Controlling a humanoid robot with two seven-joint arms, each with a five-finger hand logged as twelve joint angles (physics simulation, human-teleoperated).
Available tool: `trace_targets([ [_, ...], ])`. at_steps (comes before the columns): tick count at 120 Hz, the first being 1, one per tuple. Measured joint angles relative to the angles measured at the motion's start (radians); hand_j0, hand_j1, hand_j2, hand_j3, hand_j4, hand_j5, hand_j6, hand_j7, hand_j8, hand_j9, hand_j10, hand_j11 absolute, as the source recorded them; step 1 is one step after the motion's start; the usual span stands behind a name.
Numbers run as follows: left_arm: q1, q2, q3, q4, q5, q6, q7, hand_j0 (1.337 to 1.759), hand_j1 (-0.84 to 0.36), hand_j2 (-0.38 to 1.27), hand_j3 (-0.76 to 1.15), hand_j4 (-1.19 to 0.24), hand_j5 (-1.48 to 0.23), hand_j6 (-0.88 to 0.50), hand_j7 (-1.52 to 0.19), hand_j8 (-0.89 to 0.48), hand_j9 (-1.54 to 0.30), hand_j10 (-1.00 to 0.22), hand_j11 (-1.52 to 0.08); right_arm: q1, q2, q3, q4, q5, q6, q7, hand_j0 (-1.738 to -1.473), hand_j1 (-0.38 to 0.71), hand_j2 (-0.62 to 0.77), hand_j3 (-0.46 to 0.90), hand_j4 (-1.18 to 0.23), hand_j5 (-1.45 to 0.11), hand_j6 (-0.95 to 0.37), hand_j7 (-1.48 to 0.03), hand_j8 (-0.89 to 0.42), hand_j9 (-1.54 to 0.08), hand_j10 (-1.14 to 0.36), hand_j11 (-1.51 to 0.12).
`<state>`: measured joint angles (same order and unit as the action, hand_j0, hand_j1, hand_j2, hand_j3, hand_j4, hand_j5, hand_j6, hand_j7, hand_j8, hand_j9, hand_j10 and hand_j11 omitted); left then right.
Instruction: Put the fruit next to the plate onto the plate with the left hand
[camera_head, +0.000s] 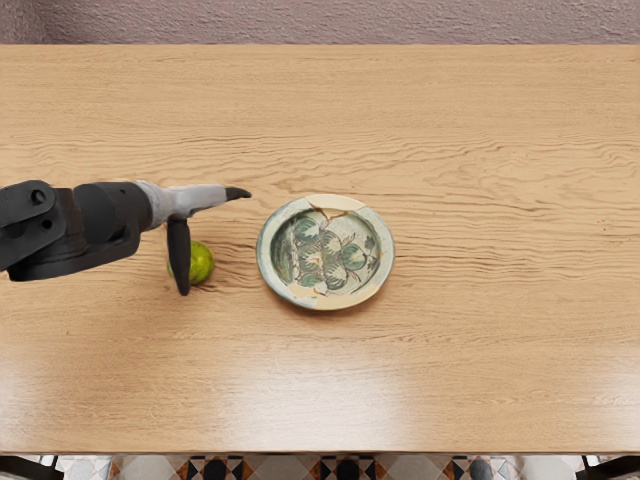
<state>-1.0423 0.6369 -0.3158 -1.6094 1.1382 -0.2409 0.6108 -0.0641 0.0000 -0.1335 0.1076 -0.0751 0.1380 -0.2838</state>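
Here, in the head view, the left hand (187, 212) hangs over the wooden tabletop (450, 120) with its fingers (180, 256) spread wide, holding nothing. One dark finger points down across the round green fruit (204, 263), which lies on the tabletop just left of the painted plate (266, 250), not touching it.

Your count on view: one green fruit (203, 262), left of centre; one patterned plate (385, 255), just right of it; one wooden table (450, 120); one left hand (185, 210), on the left side.
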Motion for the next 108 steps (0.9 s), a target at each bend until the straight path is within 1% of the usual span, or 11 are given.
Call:
trace_targets([
  [10, 0.018, -0.008, 0.002, 0.0, 0.005, 0.005, 0.0, 1.658, 0.32, 0.01, 0.0, -0.03, -0.03, -0.03, -0.03, -0.03, -0.03, -0.02, -0.03, 0.0, 0.0, 0.0, 0.0, 0.0, 0.0, 0.0, -1.658, -0.35, 0.0, 0.0, 0.0, 0.0, 0.0, 0.0, 0.0, 0.0, 0.0, 0.0],
  [57, 0.021, -0.013, 0.024, 0.006, 0.011, 0.014, 0.0, 1.658, 0.32, 0.01, 0.0, -0.03, -0.03, -0.03, -0.03, -0.03, -0.03, -0.03, -0.03, 0.001, 0.0, 0.0, 0.0, 0.0, 0.0, 0.0, -1.658, -0.35, 0.0, 0.0, 0.0, 0.0, 0.0, 0.0, 0.0, 0.0, 0.0, 0.0],
  [108, 0.022, -0.003, 0.057, 0.047, 0.013, 0.016, 0.0, 1.658, 0.31, 0.01, 0.0, -0.04, -0.04, -0.04, -0.04, -0.04, -0.04, -0.04, -0.04, 0.001, 0.0, 0.0, 0.001, 0.0, 0.0, 0.0, -1.658, -0.35, 0.0, 0.0, 0.0, 0.0, 0.0, 0.0, 0.0, 0.0, 0.0, 0.0],
])
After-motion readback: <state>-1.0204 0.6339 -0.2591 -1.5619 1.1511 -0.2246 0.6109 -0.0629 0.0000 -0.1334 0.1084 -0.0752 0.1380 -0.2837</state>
